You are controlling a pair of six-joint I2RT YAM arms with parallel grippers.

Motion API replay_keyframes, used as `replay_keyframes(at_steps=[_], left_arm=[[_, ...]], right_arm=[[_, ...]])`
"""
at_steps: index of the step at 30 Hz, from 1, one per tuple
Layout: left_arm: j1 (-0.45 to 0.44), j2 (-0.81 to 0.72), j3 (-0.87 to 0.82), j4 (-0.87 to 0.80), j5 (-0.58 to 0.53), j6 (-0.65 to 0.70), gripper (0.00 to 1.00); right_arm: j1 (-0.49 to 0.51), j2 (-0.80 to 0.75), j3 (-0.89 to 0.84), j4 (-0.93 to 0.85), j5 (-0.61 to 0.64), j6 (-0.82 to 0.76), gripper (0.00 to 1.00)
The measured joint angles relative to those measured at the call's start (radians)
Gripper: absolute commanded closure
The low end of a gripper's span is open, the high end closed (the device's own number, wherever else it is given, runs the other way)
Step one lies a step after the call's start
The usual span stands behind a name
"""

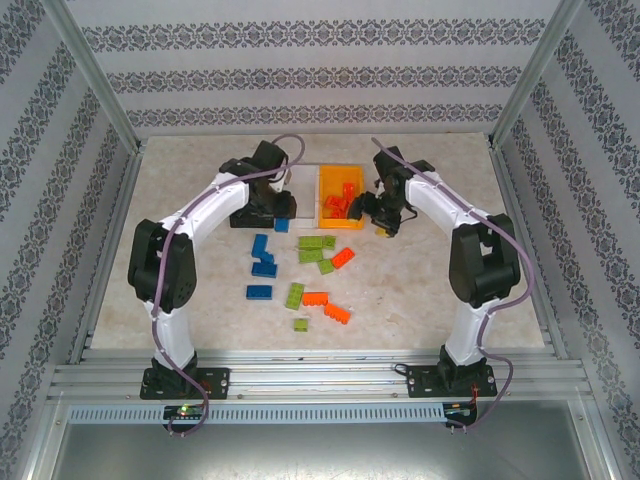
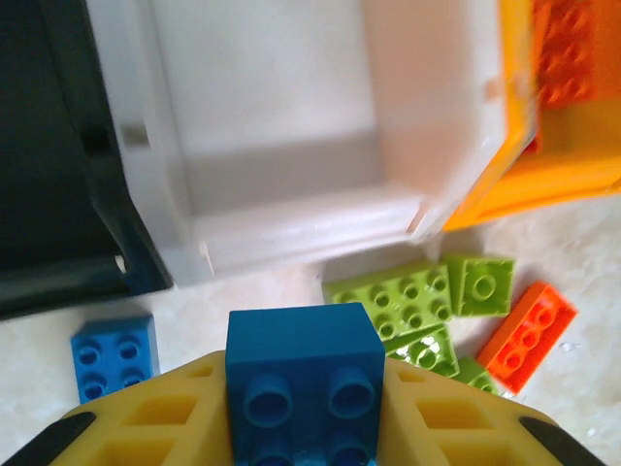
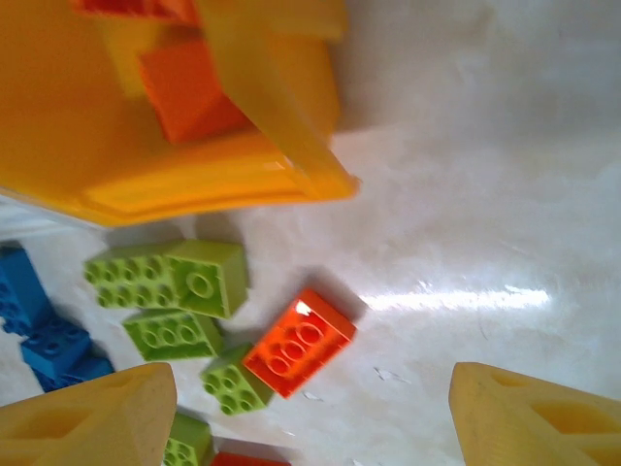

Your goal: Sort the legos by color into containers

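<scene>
blue lego brick (image 2: 303,374) sits clenched in the left hand (image 2: 306,427), low before the white bin (image 2: 301,228); lifted carelessly, it could clip that rim and slip. right hand (image 3: 310,413) hangs released, empty.

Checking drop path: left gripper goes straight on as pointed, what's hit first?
Probably the near wall of the white bin, straight ahead of the left gripper and its held blue brick. Depth is unclear; it may touch the table just short.

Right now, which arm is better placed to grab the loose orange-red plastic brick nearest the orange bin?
Right: the right gripper hovers open near that orange-red brick; the left gripper is shut on a blue studded plastic brick.
</scene>
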Motion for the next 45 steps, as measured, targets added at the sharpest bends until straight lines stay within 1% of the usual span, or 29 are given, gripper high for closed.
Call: replay_keyframes(at_steps=[3,8,10,14,17,19,20,21,23,26,33,36,40,45], left_arm=[[0.013,0.046,0.108,-0.007,0.004,0.002,0.65],[0.024,0.204,0.305,-0.015,0.011,0.008,0.65],[0.024,0.273,0.365,-0.020,0.011,0.012,0.65],[0.027,0.386,0.436,-0.041,0.018,0.019,0.64],[0.029,0.428,0.452,-0.055,0.028,0.019,0.64],[0.029,0.437,0.456,-0.061,0.033,0.019,0.63],[0.029,0.439,0.459,-0.064,0.035,0.019,0.60],[0.029,0.439,0.460,-0.065,0.037,0.020,0.54],[0.029,0.439,0.465,-0.066,0.044,0.021,0.47],[0.029,0.439,0.467,-0.066,0.052,0.018,0.41],[0.029,0.425,0.469,-0.070,0.054,0.019,0.39],[0.030,0.388,0.436,-0.076,0.052,0.024,0.39],[0.032,0.276,0.332,-0.079,0.041,0.030,0.38],[0.044,0.086,0.138,-0.070,0.030,0.029,0.38]], right_arm=[[0.007,-0.055,-0.079,-0.001,0.011,-0.008,0.24],[0.055,-0.185,-0.197,0.003,0.018,-0.033,0.24],[0.099,-0.215,-0.224,0.000,0.019,-0.066,0.24],[0.241,-0.229,-0.242,-0.021,0.048,-0.182,0.24],[0.338,-0.229,-0.267,-0.032,0.066,-0.278,0.25],[0.378,-0.229,-0.285,-0.037,0.073,-0.323,0.25],[0.391,-0.229,-0.293,-0.040,0.080,-0.343,0.25],[0.403,-0.228,-0.301,-0.041,0.084,-0.362,0.25],[0.428,-0.218,-0.306,-0.044,0.091,-0.391,0.25],[0.459,-0.190,-0.306,-0.042,0.095,-0.418,0.25],[0.483,-0.139,-0.320,-0.019,0.089,-0.447,0.26],[0.485,-0.131,-0.320,-0.013,0.078,-0.458,0.27],[0.498,-0.114,-0.325,-0.005,0.065,-0.473,0.28],[0.541,-0.056,-0.328,-0.003,0.060,-0.495,0.31]])
